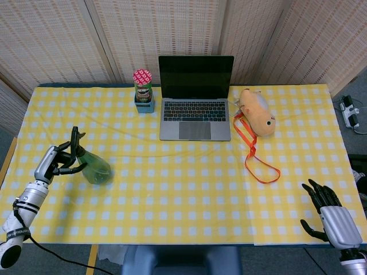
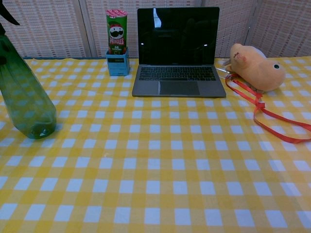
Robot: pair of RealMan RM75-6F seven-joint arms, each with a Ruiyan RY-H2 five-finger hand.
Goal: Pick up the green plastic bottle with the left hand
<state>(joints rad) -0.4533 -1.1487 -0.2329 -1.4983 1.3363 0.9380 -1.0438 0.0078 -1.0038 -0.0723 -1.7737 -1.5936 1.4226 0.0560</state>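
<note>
Left hand (image 1: 54,162) — grips green plastic bottle (image 1: 92,165) neck | bottle tilted

Laptop (image 1: 195,97) sits at the back centre of the desk (image 1: 172,206) — chip can (image 1: 143,86) just left of it, plush toy (image 1: 257,111) to its right with a strap (image 1: 255,153) trailing forward. Far left, the bottle (image 1: 93,166) leans in the left hand (image 1: 56,161); right hand (image 1: 332,215) at the front right corner.

You can read "Pringles" on the tall green cardboard crisp can (image 2: 116,31) standing in a small blue box (image 2: 118,64); no other lettering is legible.
</note>
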